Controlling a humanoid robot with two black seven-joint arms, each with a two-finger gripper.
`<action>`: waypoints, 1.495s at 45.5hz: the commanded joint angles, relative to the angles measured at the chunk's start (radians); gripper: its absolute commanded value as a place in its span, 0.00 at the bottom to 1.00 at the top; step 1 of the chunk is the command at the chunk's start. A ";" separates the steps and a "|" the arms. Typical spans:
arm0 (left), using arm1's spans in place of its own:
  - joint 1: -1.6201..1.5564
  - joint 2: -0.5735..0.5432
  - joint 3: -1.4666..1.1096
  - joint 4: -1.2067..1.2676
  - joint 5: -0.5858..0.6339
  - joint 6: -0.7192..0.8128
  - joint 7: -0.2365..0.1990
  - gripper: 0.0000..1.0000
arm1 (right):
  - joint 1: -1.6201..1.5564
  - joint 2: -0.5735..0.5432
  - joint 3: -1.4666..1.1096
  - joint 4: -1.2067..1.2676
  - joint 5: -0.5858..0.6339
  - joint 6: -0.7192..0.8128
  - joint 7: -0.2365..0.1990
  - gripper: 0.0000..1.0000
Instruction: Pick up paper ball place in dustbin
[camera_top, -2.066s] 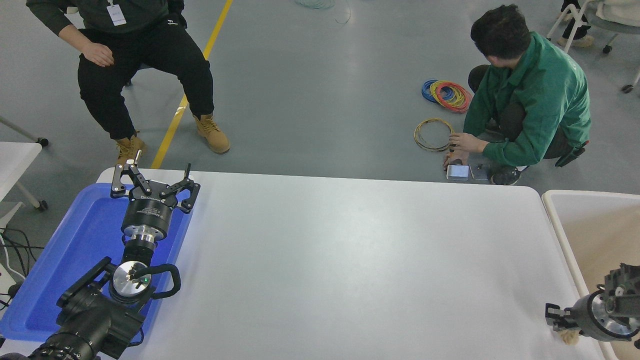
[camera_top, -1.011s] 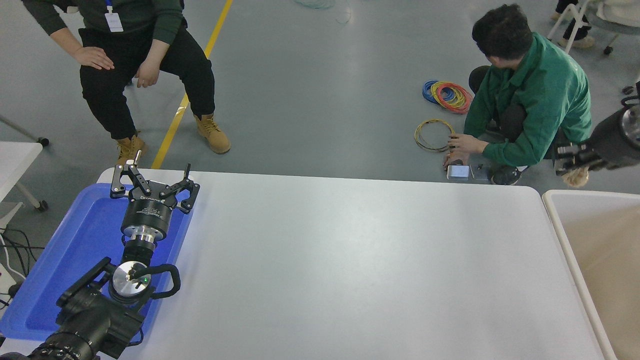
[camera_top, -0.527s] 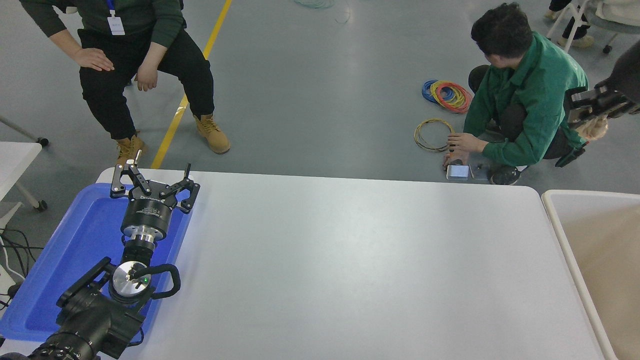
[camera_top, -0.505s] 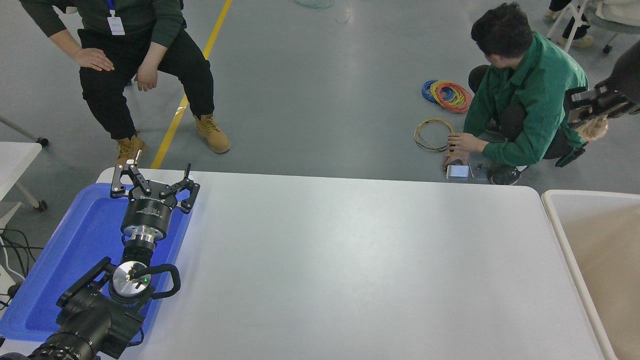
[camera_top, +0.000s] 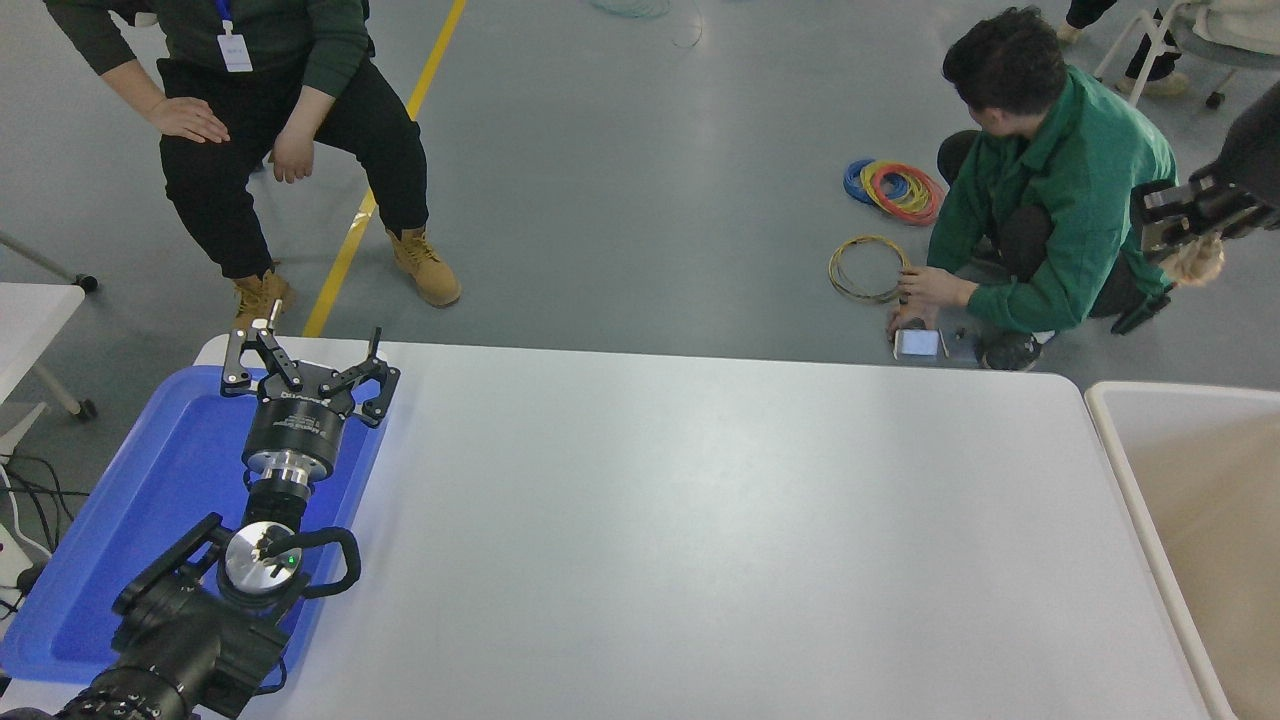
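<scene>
My right gripper (camera_top: 1172, 232) is raised high at the right edge of the head view, shut on the tan paper ball (camera_top: 1196, 264), which hangs just under its fingers. The cream-white dustbin (camera_top: 1108, 425) stands at the table's right end, below and in front of the gripper; its beige inside shows. My left gripper (camera_top: 305, 362) is parked open over the blue tray at the lower left.
A blue shallow tray (camera_top: 170, 480) lies at the table's left end. A person in green (camera_top: 1060, 190) crouches on the floor beyond the far edge by coils of wire (camera_top: 895, 190). Another person (camera_top: 270, 110) sits at the top left.
My right arm rose from low at the table's right edge, carrying the ball up high above the dustbin's far end. It is moving now.
</scene>
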 joint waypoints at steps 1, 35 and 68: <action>0.000 -0.001 0.000 0.000 0.000 0.000 0.001 1.00 | -0.323 -0.075 0.038 -0.293 -0.009 -0.087 0.002 0.00; 0.000 0.000 0.000 0.000 0.000 0.000 0.001 1.00 | -1.182 0.051 0.331 -0.854 0.265 -0.629 -0.002 0.00; 0.000 0.000 0.000 0.000 0.000 -0.002 -0.001 1.00 | -1.424 0.173 0.528 -0.936 0.273 -0.756 -0.002 0.00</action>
